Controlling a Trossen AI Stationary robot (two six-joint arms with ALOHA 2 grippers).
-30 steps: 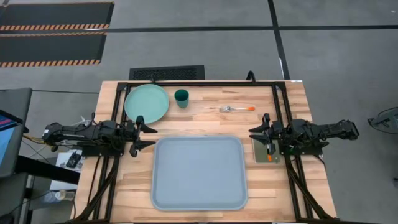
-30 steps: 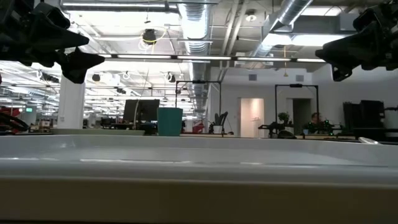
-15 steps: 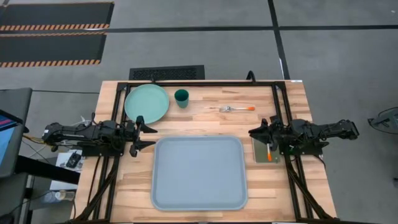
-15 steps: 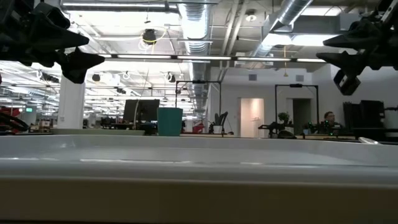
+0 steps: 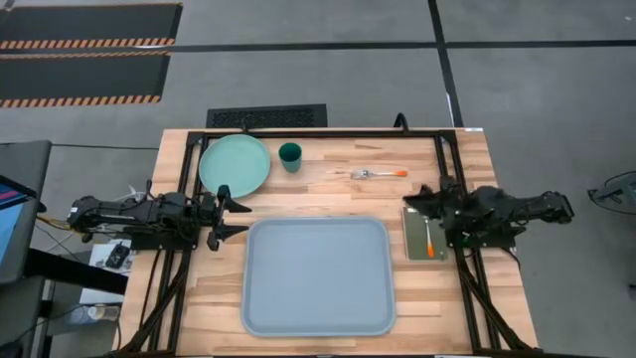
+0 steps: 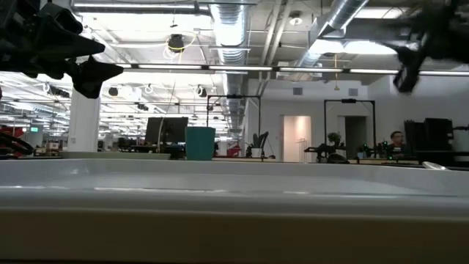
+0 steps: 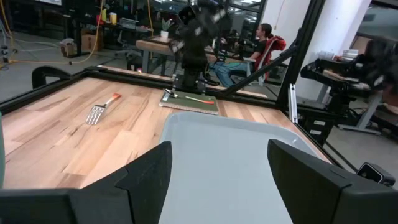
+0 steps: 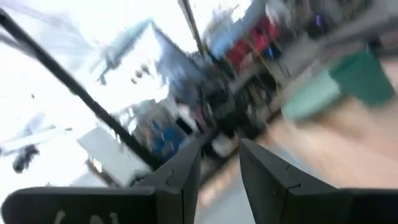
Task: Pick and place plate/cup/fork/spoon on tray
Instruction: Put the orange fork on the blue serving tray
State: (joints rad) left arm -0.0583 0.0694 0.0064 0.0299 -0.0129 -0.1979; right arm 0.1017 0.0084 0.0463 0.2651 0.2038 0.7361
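While the tray lies bare at the near centre of the table, the right pincer hangs above the far end of the small grey-green pad at the table's right side, where the spoon lies lengthwise, and its fingers stand a little apart with nothing between them. Judged from this pose, the step in hand is the pick of the fork: the pincer should turn down, come squarely over the orange handle, straddle it across its width and close low on the table so that the thin handle does not slip out. The spoon is small, its bright orange handle pointing to the near edge; its bowl is too small to make out from above. The fork, silver tines and orange handle, lies flat on the far table right of centre; the dark teal cup stands upright just right of the pale mint plate at the far left. The left pincer waits near the tray's left far corner, fingers spread wide and empty.
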